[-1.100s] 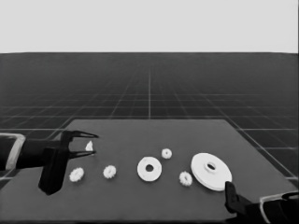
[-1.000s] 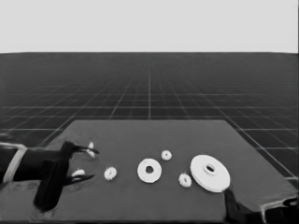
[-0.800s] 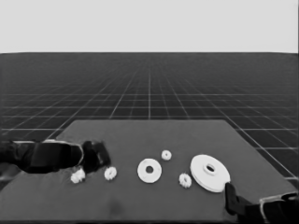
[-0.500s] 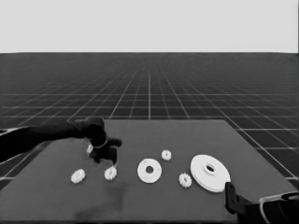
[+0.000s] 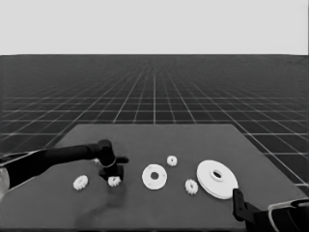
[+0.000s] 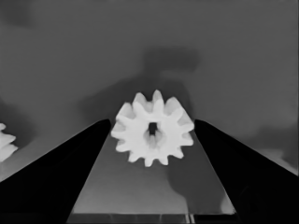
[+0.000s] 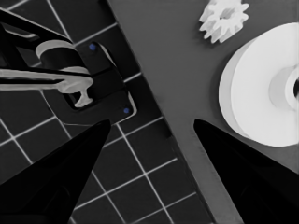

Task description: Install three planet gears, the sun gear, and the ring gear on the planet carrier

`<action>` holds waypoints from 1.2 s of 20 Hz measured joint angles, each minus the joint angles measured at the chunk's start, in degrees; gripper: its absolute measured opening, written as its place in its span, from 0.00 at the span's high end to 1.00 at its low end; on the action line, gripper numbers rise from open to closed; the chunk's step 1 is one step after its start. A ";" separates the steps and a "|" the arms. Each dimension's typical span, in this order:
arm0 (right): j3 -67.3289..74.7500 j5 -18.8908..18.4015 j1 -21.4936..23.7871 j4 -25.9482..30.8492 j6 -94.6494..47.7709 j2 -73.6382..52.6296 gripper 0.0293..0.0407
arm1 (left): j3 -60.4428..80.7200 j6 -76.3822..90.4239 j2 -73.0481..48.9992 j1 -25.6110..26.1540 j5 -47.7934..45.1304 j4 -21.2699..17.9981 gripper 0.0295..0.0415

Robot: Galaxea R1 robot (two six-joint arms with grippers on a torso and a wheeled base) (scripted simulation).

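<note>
My left gripper [image 5: 114, 175] hangs low over one planet gear [image 5: 114, 181] left of the table's middle. In the left wrist view that gear [image 6: 152, 129] lies flat on the table between the two open fingers [image 6: 70, 168], which straddle it with hardly any gap. The planet carrier [image 5: 154, 177], a flat white disc, lies to the gear's right. Beyond it sits the ring gear [image 5: 217, 179], the larger thick disc. My right gripper [image 7: 152, 122] waits open at the table's near right corner.
Three more gears lie loose: one at the left [image 5: 80, 182], one behind the carrier [image 5: 172, 160], one between the discs [image 5: 191, 186]. Dark machinery with blue lights [image 7: 88, 88] shows past the table's edge. The thin white piece is mostly hidden by my left arm.
My left arm has swung from the table's left end toward the middle and come down, so its fingers now straddle a gear. The right arm has stayed put.
</note>
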 joint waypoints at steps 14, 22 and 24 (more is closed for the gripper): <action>0.00 0.00 0.00 0.00 0.00 0.00 0.19 | 6.19 -2.78 -2.31 -7.19 4.00 -6.38 0.86; 0.00 0.00 0.00 0.00 0.00 0.00 0.19 | 7.60 -3.43 -2.79 -11.86 5.53 -10.61 0.86; 0.00 0.00 0.00 0.00 0.00 0.00 0.19 | 6.41 -18.69 12.84 -11.54 8.34 -9.56 0.86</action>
